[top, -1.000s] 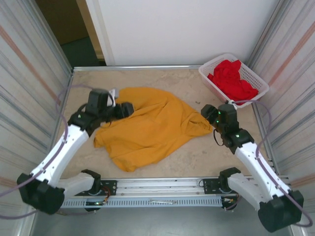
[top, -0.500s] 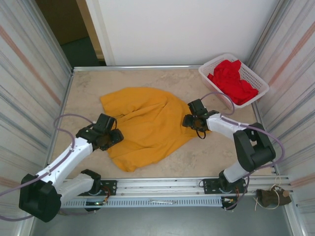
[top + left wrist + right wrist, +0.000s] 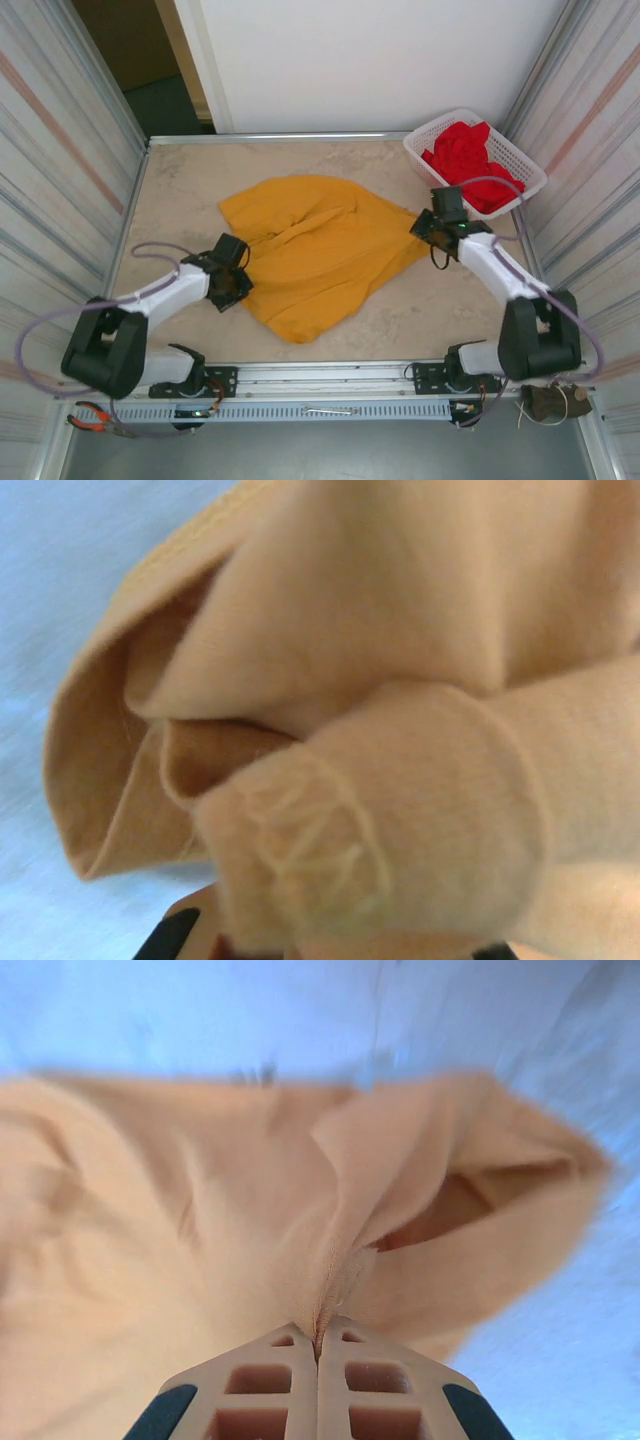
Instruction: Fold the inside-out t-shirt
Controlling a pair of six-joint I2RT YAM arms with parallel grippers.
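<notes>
Left tool (image 3: 232, 283) and right tool (image 3: 425, 228) each pinch a t-shirt (image 3: 320, 250) edge; pulling apart to spread it flat likely comes next.

Soft, even light comes from above, and the table (image 3: 180, 190) looks pale, with only weak shadows under the arms. The top view is sharp, though the side walls lean outward at its edges. Both wrist views are washed out and bluish. There the t-shirt (image 3: 400, 630) is blurred close to the lens, while the right end effector (image 3: 318, 1332) stays quite sharp.
</notes>
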